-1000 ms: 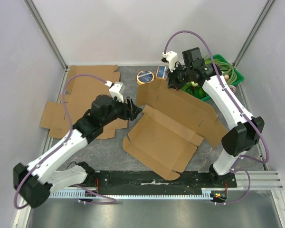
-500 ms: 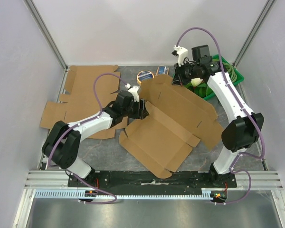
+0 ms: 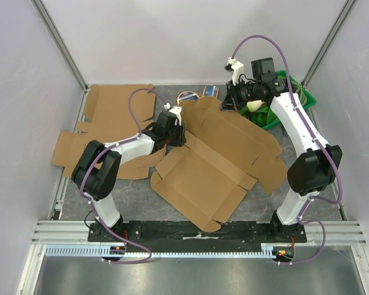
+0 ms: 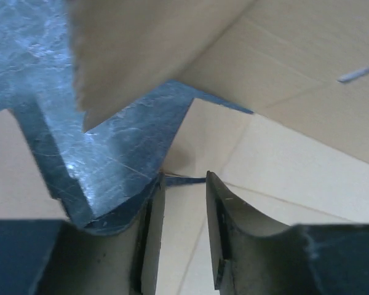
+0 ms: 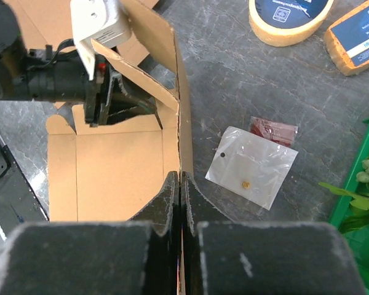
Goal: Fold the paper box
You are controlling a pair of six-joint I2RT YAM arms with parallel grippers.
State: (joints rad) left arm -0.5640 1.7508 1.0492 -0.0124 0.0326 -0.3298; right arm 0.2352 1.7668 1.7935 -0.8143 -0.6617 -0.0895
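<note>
The paper box [image 3: 203, 178] is a brown cardboard blank lying unfolded mid-table, its far panel tilted up. My right gripper [image 3: 229, 101] is shut on that panel's top edge; in the right wrist view the cardboard edge [image 5: 179, 123] runs straight into the closed fingers [image 5: 172, 196]. My left gripper [image 3: 180, 134] is at the box's left corner, beside a raised side flap [image 5: 135, 70]. Its jaws stand a narrow gap apart in the left wrist view, with the box's inner face [image 4: 295, 166] showing between the fingertips [image 4: 155, 203].
More flat cardboard blanks [image 3: 111, 114] lie at the far left. Behind the box are a tape roll [image 5: 289, 18] and a blue-labelled block [image 5: 357, 34]. A clear plastic bag [image 5: 252, 166] and a small red packet [image 5: 273, 130] lie on the table. A green basket [image 3: 295, 92] stands at the far right.
The left gripper has moved in to the box's left corner and its jaws have narrowed. The right gripper has kept the far panel held up, and the box has slid slightly left.
</note>
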